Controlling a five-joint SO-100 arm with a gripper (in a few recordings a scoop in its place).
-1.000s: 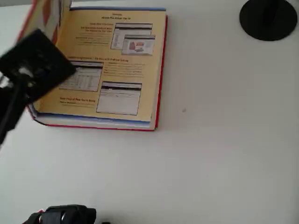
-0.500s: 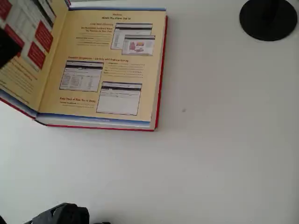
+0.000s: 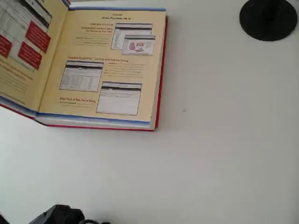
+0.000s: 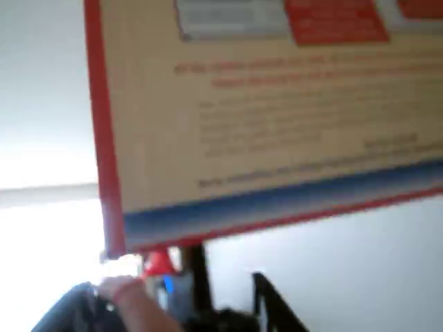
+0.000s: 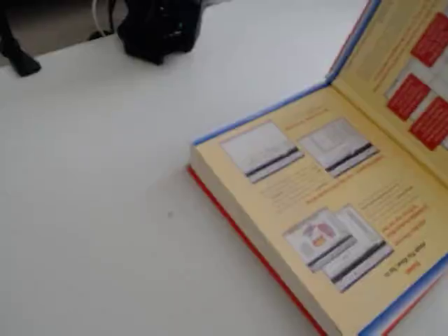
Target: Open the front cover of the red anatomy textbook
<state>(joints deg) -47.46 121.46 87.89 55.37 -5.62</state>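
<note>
The red anatomy textbook (image 3: 107, 70) is lying thick and heavy on the bench (image 3: 210, 154), its front cover (image 3: 25, 51), a stiff board best taken by its free edge, swung partly open leftward; the jaws' state cannot be told.

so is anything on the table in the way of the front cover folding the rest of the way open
Nothing visible. The front cover is still raised at a slant to the left of the red anatomy textbook, yellow inner side up. The only other thing, a black round base, sits far off at the top right. The table left of the cover runs out of the overhead view.
</note>
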